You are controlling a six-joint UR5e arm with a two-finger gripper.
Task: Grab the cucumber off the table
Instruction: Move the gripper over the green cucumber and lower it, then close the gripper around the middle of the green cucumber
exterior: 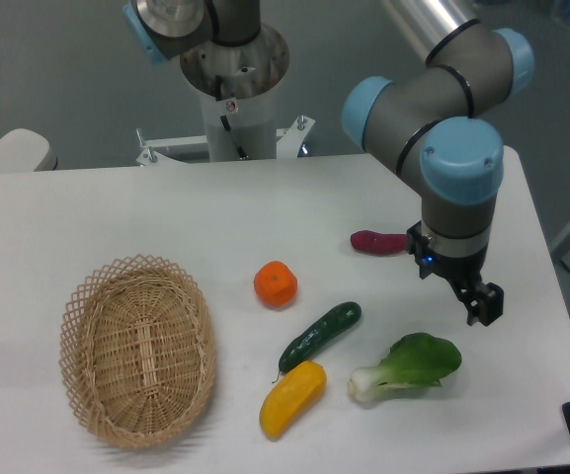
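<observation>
The cucumber is slim, dark green and glossy. It lies slantwise on the white table, front of centre, with its lower end close to the yellow pepper. My gripper hangs off the arm at the right, above the table. It is to the right of the cucumber and just above the bok choy. It holds nothing. I see its fingers spread apart, with a wide gap between them.
An orange sits left of the cucumber. A purple sweet potato lies behind it, near the arm's wrist. A wicker basket stands at the front left. The robot base is at the table's back edge.
</observation>
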